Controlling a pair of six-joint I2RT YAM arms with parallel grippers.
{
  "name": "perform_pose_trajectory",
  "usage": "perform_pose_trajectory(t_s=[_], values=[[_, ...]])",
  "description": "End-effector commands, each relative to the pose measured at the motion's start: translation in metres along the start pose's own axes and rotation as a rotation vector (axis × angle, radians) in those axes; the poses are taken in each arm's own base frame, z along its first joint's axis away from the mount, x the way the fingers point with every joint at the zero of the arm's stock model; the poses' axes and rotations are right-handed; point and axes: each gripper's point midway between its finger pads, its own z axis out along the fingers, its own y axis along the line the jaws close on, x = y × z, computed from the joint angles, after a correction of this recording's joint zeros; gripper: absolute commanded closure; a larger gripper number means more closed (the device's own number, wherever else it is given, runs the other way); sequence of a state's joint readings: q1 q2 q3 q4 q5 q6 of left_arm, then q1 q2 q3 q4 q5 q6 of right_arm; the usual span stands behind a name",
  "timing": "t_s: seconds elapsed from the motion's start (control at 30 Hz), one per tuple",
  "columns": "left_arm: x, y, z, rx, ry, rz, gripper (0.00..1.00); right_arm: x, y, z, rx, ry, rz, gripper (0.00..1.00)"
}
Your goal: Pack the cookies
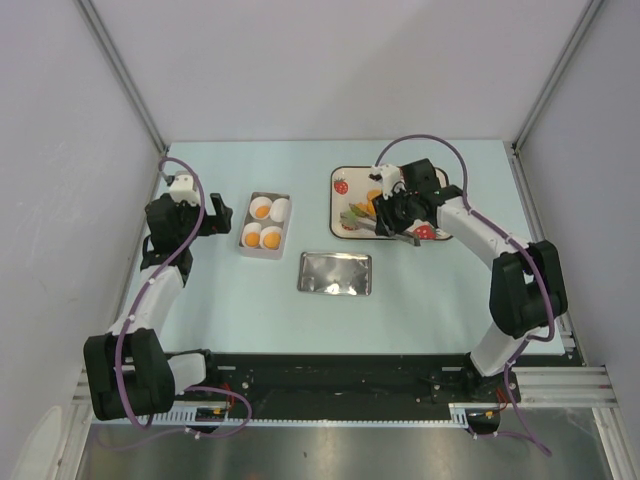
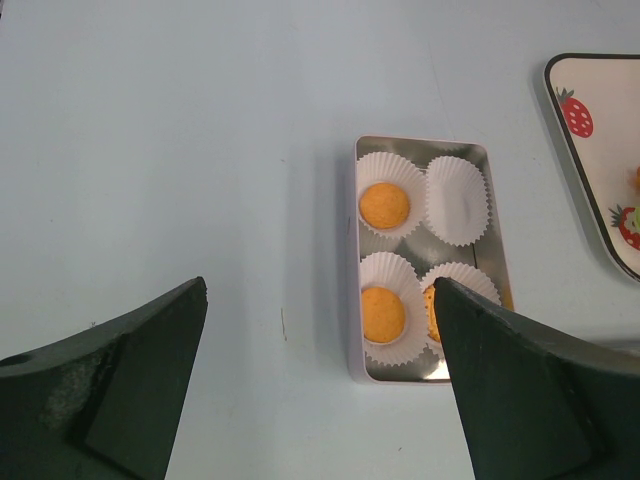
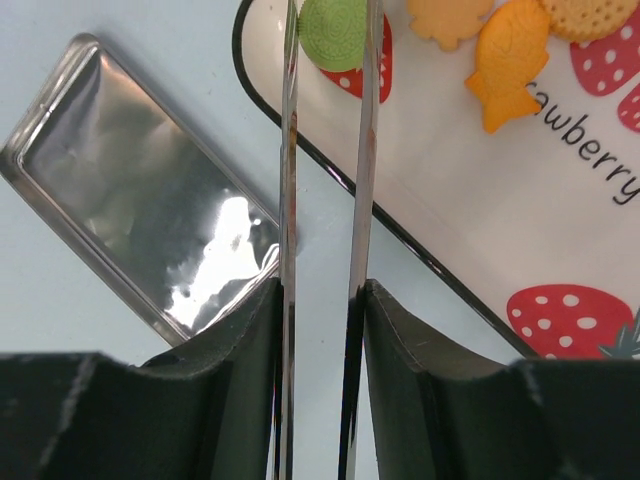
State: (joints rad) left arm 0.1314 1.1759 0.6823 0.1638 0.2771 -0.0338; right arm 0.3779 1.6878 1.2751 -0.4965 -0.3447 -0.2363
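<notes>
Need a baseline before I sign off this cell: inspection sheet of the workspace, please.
Surface: pale table, no spills seen.
Job's things: tin holds four paper cups, three with cookies, one empty cup; more cookies on the strawberry tray; lid lies apart on the table.
Clutter: nothing seen.
Pincers: left pincer open, empty, over the table beside the tin; right pincer shut on tongs, blades either side of a green cookie on the tray.
Cables: purple cables loop off both arms, no snag seen.
Surroundings: plain walls, metal frame.
</notes>
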Motion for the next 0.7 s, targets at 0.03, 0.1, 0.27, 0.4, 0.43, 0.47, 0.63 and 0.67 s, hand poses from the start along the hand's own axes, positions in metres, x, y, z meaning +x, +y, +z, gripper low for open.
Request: perform_pose_trajectory(t_s=[0.03,0.1,0.27,0.4,0.43,0.47,0.63,0.67], values=[[-0.013,-0.002,-0.001,0.017,-0.054,0.030,0.00,-0.056,0.006,-0.032,0.020,-0.148,-0.045,0.64],[-0.014,-0.001,-0.001,0.014,-0.058,0.029,0.00,-0.062,0.009,-0.036,0.019,-0.159,-0.048,0.63],[-0.014,-0.001,-0.001,0.014,-0.058,0.027,0.00,-0.093,0.024,-0.045,0.008,-0.206,-0.089,0.63],[-0.014,0.000,0.000,0.013,-0.056,0.022,0.00,-0.113,0.041,-0.039,-0.018,-0.219,-0.113,0.62],[-0.014,-0.001,-0.001,0.014,-0.058,0.024,0.00,-0.115,0.043,-0.032,-0.024,-0.210,-0.116,0.62],[-0.014,-0.001,-0.001,0.016,-0.057,0.024,0.00,-0.126,0.053,-0.032,-0.035,-0.226,-0.138,0.62],[-0.014,-0.001,-0.001,0.014,-0.053,0.023,0.00,-0.142,0.074,-0.012,-0.058,-0.216,-0.178,0.62],[-0.014,-0.001,-0.001,0.016,-0.055,0.023,0.00,-0.142,0.075,0.000,-0.064,-0.199,-0.179,0.62]])
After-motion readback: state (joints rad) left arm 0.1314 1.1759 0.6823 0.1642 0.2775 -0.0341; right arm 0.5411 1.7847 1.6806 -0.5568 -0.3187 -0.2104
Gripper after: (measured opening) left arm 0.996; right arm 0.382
